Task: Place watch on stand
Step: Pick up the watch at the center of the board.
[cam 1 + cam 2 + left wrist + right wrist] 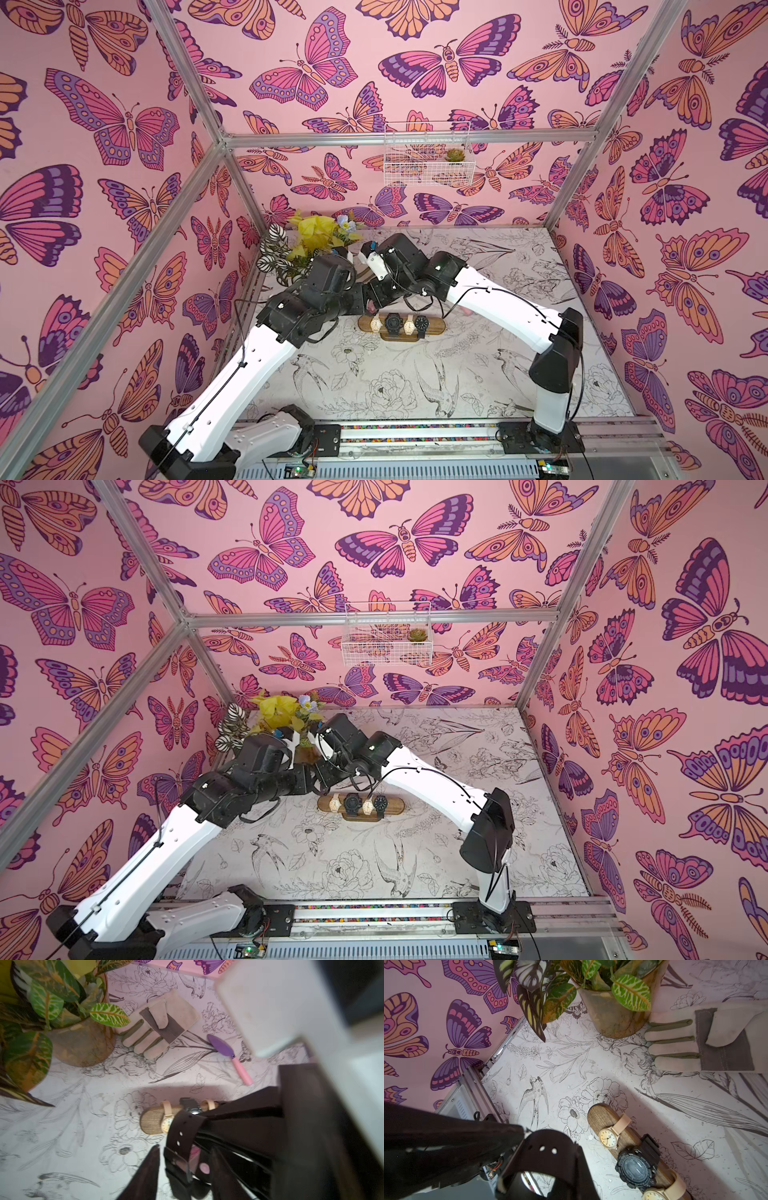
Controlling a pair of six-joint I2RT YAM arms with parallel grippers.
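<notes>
A dark-strapped watch [182, 1138] hangs in the air just off the left end of the stand [434, 326], its punched strap curled into a loop [550, 1151]. My right gripper [571, 1159] is shut on that strap. My left gripper [185, 1148] stands open around the same strap, with a gap showing beside one finger [147, 1172]. The stand is a brown wooden bar [600, 1118] with several watches on it, pale and black. In both top views the two wrists meet above the stand's left end and hide the held watch.
A potted plant [299, 245] stands at the back left, with a pale work glove [166, 1022] beside it and a purple trowel with a pink handle [228, 1053] lying behind the stand. A white wire basket [428, 153] hangs on the back wall.
</notes>
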